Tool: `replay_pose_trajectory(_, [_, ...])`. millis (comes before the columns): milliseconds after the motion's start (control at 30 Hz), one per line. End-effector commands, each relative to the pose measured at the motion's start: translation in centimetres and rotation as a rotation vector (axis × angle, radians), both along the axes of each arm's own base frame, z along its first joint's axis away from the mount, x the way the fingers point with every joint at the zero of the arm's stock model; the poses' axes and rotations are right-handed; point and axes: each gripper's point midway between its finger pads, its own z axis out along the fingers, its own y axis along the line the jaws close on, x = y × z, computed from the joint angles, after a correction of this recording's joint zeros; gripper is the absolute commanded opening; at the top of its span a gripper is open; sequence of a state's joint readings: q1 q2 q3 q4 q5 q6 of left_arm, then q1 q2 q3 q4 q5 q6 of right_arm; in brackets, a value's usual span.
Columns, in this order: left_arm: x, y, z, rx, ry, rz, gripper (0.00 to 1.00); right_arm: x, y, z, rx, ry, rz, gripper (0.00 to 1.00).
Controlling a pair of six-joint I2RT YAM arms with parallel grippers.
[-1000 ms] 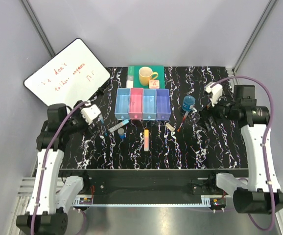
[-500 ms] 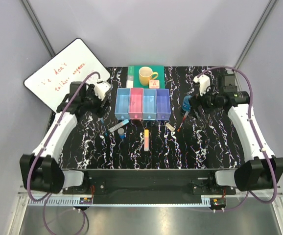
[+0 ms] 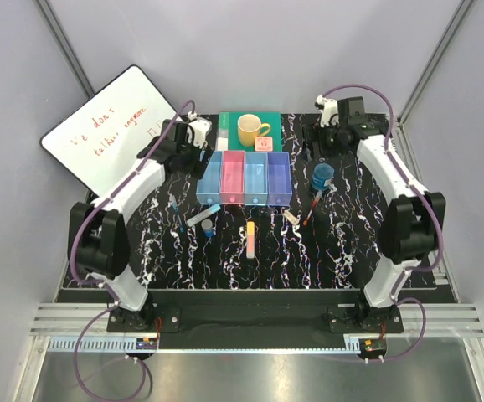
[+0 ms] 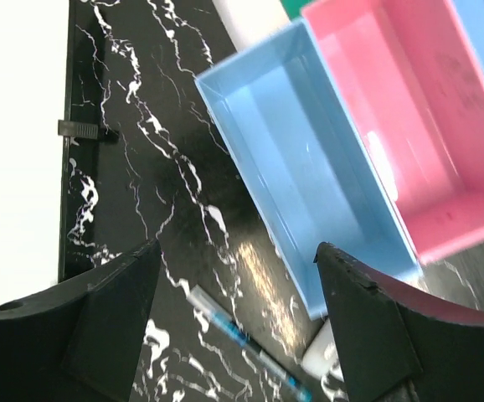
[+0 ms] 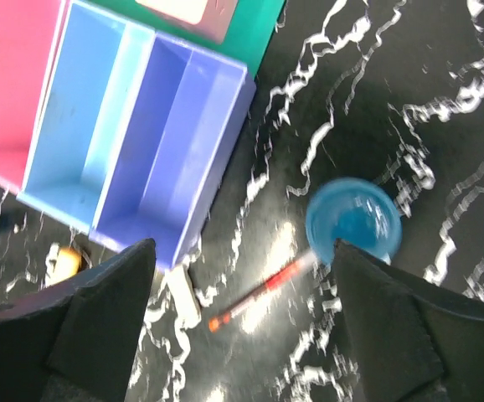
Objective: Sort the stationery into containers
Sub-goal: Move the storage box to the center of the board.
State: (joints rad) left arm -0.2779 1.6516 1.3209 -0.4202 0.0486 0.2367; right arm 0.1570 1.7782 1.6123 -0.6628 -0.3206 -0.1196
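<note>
Yellow mug [image 3: 249, 130] stands on green book [image 3: 229, 119], near whiteboard [image 3: 108, 126].

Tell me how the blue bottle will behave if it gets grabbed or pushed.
The bottle stands upright and looks round, so a sideways nudge would probably tip it, and it might then roll. Its smooth-looking plastic could slip in a loose pinch. The red pen ends beside it, so a push may shift that too.

Bins [image 3: 244, 178] — blue, pink, blue, purple — on black white-veined table [image 3: 351, 243].
</note>
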Motion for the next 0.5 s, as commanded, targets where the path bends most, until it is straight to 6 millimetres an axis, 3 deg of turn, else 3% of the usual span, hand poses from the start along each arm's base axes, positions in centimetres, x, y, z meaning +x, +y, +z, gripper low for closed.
replay_pose_trajectory(0, [3.4, 0.8, 1.2, -0.003, -0.061, 0.143, 0.81, 3.0, 2.2, 0.9, 0.032, -0.047, -0.043, 0.88])
replay_pose_trajectory(33, [3.6, 0.7, 1.1, -0.005, -0.063, 0.151, 0.80, 3.3, 3.0, -0.1, 0.030, -0.026, -0.032, 0.87])
replay_pose_trajectory(167, [4.3, 0.9, 0.0, -0.001, -0.053, 0.185, 0.79, 4.5, 4.3, -1.3, 0.033, -0.016, -0.017, 0.82])
replay_pose_trajectory(233, [4.4, 1.0, -0.8, 0.004, -0.038, 0.196, 0.78, 4.8, 4.8, -2.2, 0.032, 0.000, -0.012, 0.75])
replay_pose_trajectory(467, [4.5, 0.9, -2.7, 0.008, 0.002, 0.204, 0.77, 4.6, 5.8, -5.0, 0.018, 0.051, 0.006, 0.73])
